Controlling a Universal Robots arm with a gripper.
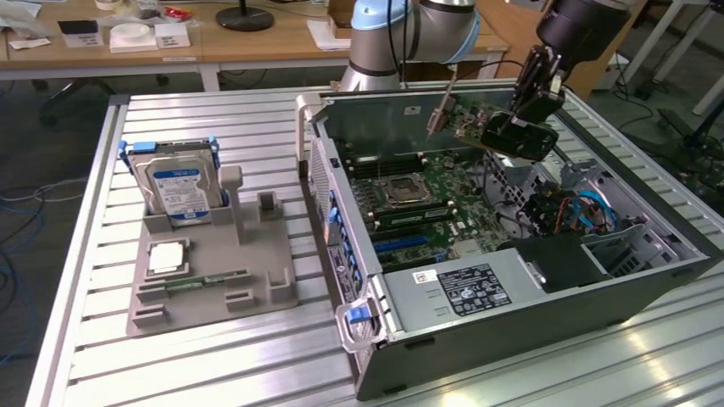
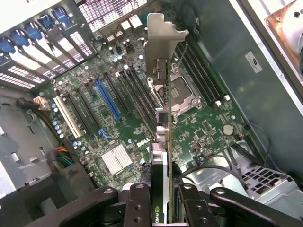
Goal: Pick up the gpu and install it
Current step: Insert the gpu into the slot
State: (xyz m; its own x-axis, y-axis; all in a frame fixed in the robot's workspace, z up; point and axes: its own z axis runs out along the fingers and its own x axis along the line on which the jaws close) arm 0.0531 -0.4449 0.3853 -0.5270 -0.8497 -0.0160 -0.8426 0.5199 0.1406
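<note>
The gpu [image 1: 470, 125] is a thin dark card with a silver end bracket [image 1: 442, 108]. It hangs tilted above the open computer case [image 1: 531, 314], over the far part of the green motherboard [image 1: 413, 208]. My gripper [image 1: 523, 114] is shut on the card's end opposite the bracket. In the wrist view the gpu [image 2: 164, 137] appears edge-on, bracket [image 2: 161, 42] farthest from the camera, clamped between my gripper's [image 2: 163, 208] black fingers [image 2: 137, 205]. Below it lie the motherboard [image 2: 203, 130] and its blue slot [image 2: 108, 99], well apart from the card.
A grey holder [image 1: 266, 284] stands at the exterior view's left with a silver hard drive [image 1: 175, 188], a green memory stick [image 1: 209, 278] and a small square chip [image 1: 168, 257]. The case walls, drive cage [image 1: 616, 246] and cables [image 1: 577, 212] surround the motherboard.
</note>
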